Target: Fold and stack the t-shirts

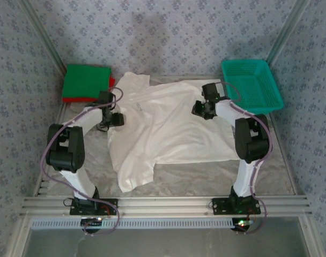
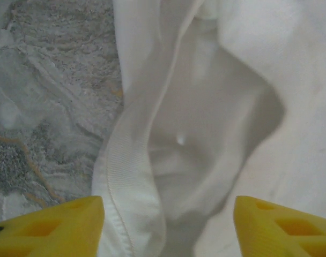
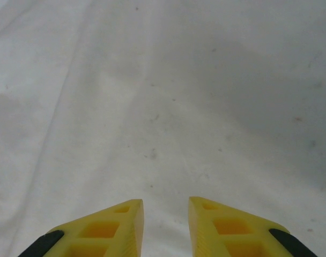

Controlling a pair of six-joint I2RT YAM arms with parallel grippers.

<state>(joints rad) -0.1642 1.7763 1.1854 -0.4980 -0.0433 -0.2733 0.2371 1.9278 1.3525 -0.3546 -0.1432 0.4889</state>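
Over the off-white t-shirt (image 1: 168, 128) at the centre of the table (image 1: 216, 179), the left gripper (image 2: 165, 230) is held wide, the right gripper (image 3: 165, 227) narrow and empty; bunched hem layers could be missed.

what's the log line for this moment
left gripper open at white shirt edge | right gripper open over it | green shirt on red shirt

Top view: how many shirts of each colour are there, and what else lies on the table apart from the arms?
White shirt: 1
Green shirt: 1
Red shirt: 1
Basket: 1
Total: 4
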